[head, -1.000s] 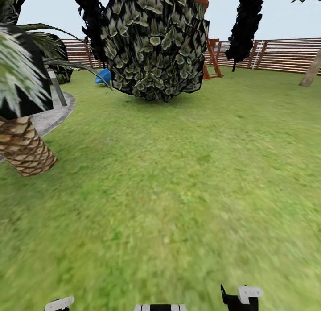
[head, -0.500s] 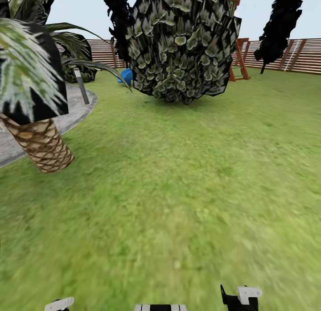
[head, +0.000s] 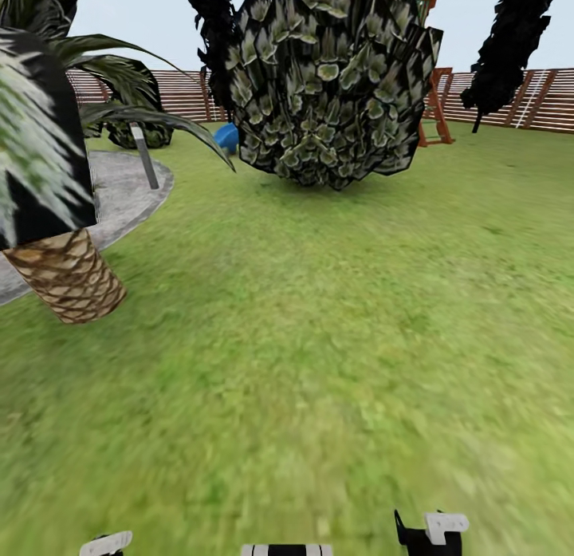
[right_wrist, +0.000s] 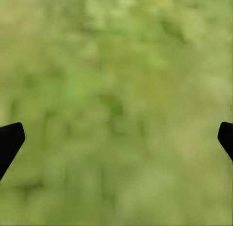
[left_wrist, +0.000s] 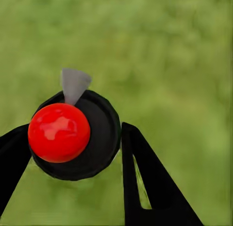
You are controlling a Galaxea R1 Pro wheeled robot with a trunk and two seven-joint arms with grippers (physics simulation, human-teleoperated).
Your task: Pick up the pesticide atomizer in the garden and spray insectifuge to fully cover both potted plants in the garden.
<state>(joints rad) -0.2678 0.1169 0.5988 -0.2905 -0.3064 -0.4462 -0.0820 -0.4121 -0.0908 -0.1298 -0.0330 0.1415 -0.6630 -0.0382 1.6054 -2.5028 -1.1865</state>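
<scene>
While I drive over the lawn [head: 319, 364], the head view shows the patio [head: 119, 193] ahead-left; atomizer location undetermined. Left pincer [left_wrist: 73, 153] grasps a black disc with red ball [left_wrist: 59, 132]. Right pincer [right_wrist: 116, 138] hangs released.

Head view: camera set high on the robot, facing forward and slightly down across the lawn [head: 319, 341] toward a large dark bush [head: 331, 85], a palm trunk [head: 68, 273], the stone patio [head: 127, 193] and the slatted fence [head: 550, 101] far off. Left wrist view: camera looking along the left gripper [left_wrist: 73, 158], aimed steeply down, close to the grass [left_wrist: 174, 56]. Right wrist view: camera looking along the right gripper [right_wrist: 116, 138], apparently also downward at blurred grass [right_wrist: 116, 90]. All three views share the lawn.
</scene>
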